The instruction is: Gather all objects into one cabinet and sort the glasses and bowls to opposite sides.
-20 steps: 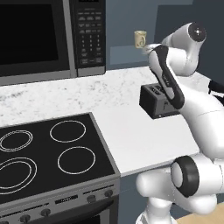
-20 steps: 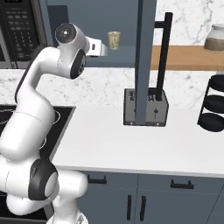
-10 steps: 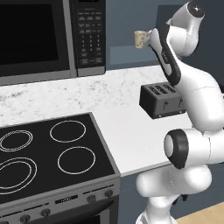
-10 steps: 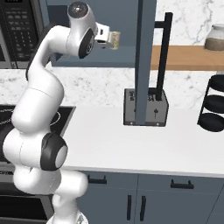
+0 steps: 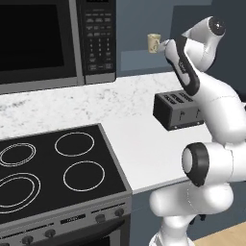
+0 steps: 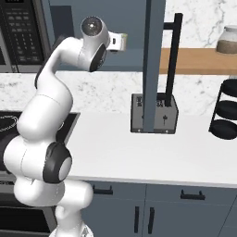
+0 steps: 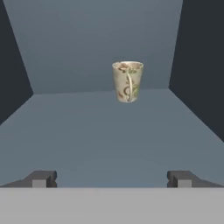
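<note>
The arm (image 6: 69,60) hides most of the mug (image 6: 121,41) in the right base view, and there the open cabinet door (image 6: 154,65) covers part of the toaster (image 6: 162,113). From the left, the mug (image 5: 153,43) stands upright on the cabinet (image 5: 144,60) shelf. The hand view shows its handle facing the camera and the gripper (image 7: 111,178) spread wide, holding nothing, short of the mug (image 7: 127,81).

Kitchen corner, white counter under slate-blue cabinets.
A black microwave (image 5: 57,41) hangs over the glass cooktop (image 5: 53,168) on the left; a dark toaster (image 5: 180,109) sits on the plain counter (image 6: 152,152), wooden shelf (image 6: 203,61) far right, drawers (image 6: 152,213) below.
</note>
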You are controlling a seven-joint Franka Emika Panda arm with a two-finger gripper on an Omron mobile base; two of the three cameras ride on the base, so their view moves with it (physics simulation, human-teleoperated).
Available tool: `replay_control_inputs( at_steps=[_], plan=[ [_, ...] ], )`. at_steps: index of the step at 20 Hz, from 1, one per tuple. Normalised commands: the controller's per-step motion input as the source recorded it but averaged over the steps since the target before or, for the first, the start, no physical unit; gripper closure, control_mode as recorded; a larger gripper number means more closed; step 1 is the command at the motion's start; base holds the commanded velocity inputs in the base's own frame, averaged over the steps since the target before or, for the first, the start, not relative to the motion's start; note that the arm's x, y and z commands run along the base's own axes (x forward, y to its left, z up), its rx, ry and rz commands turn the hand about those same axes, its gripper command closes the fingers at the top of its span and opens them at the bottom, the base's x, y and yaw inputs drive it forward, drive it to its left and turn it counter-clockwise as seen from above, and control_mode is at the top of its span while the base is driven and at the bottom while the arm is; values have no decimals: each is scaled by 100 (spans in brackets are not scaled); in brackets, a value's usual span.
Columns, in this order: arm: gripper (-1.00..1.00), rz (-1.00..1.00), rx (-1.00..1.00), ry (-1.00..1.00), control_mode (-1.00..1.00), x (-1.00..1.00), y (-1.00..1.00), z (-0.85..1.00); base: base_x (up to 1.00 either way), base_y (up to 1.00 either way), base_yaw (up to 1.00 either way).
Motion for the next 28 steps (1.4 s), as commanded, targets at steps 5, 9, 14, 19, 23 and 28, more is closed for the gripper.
replay_control_inputs(
  at_steps=[5, 9, 14, 19, 23, 28],
  plan=[
    [-100, 0, 3, 10, -100, 60, -11, 4, 0, 0, 0],
    [-100, 0, 4, 10, -100, 46, -12, 8, 0, 0, 0],
    [-100, 0, 1, 3, -100, 17, -5, 6, 0, 0, 0],
    [-100, 0, 0, -3, -100, 30, 0, -16, 0, 0, 0],
    [-100, 0, 0, -6, -100, 39, 0, -8, 0, 0, 0],
    [-100, 0, 0, -1, -100, 9, 0, 0, 0, 0, 0]
  ],
)
